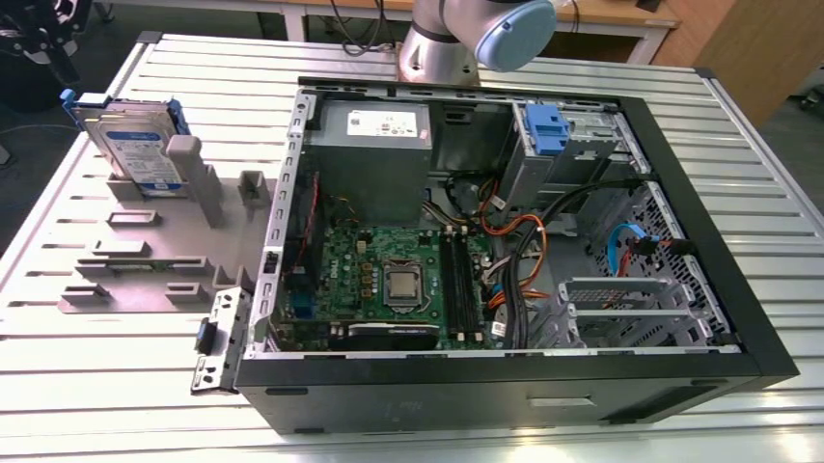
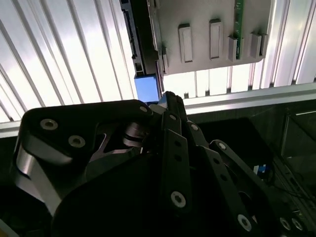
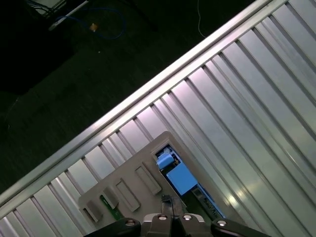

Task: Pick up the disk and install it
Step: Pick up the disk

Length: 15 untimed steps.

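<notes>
The disk [image 1: 133, 145], a silver drive with a blue-and-white label in a blue carrier, stands upright on edge in a grey holder [image 1: 142, 265] at the exterior view's left. From above, its blue carrier edge [image 3: 176, 176] appears in the first wrist view, and the same carrier [image 2: 146, 88] appears in the second wrist view. My gripper [image 2: 168, 97] hangs above the disk, its tips [image 3: 166, 200] drawn together, shut and holding nothing. A dark part of the gripper [image 1: 29, 48] shows at the far left corner of the table.
An open black computer case [image 1: 721, 289] lies on the slatted metal table [image 1: 91, 386], with motherboard, cables and a bay with a blue latch [image 1: 547, 130] inside. The grey holder carries several small slots. The table edge and the dark floor lie just beyond the disk.
</notes>
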{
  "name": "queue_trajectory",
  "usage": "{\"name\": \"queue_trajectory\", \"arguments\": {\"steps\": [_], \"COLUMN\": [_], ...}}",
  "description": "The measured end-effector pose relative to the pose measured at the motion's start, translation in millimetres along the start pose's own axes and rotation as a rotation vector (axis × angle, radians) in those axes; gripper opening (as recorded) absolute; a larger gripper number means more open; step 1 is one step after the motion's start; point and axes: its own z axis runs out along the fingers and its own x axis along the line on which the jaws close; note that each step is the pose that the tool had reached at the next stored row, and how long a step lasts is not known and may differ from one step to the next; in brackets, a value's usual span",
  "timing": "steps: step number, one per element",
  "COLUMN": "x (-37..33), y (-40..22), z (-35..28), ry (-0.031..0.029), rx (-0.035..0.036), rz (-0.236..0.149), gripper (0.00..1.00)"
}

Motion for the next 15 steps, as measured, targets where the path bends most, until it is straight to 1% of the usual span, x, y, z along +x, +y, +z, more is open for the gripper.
{"name": "queue_trajectory", "arguments": {"steps": [4,6,15], "x": [0.0,0.0,0.0], "y": [0.0,0.0,0.0], "z": [0.0,0.0,0.0], "ry": [0.0026,0.0036,0.0062], "rx": [0.001,0.0014,0.0024], "rz": [-0.063,-0.089,-0.149], "gripper": [0.11,0.11,0.11]}}
